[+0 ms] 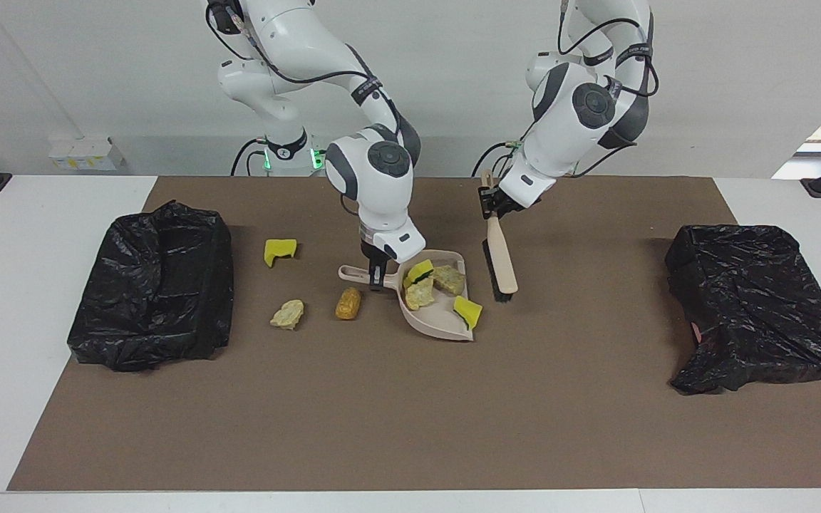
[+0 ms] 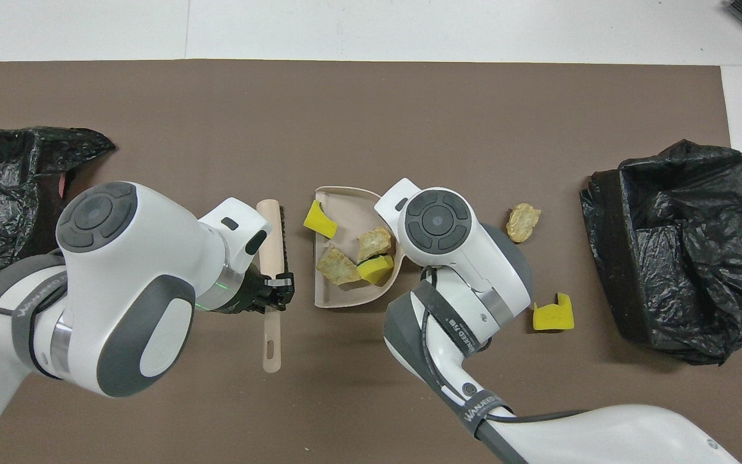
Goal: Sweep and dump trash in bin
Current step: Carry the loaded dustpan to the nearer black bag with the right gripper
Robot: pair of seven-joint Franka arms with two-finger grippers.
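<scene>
The right gripper [image 1: 376, 274] clamps the handle of the beige plastic dustpan [image 1: 446, 313] (four lumps inside). The left gripper [image 1: 490, 205] grips the pale-handled black-bristled brush [image 1: 500, 258], at the pan's three o'clock in the facing view. Three lumps of trash [image 1: 287, 313] lie at nine o'clock. They look light, likely to skitter or roll.
</scene>
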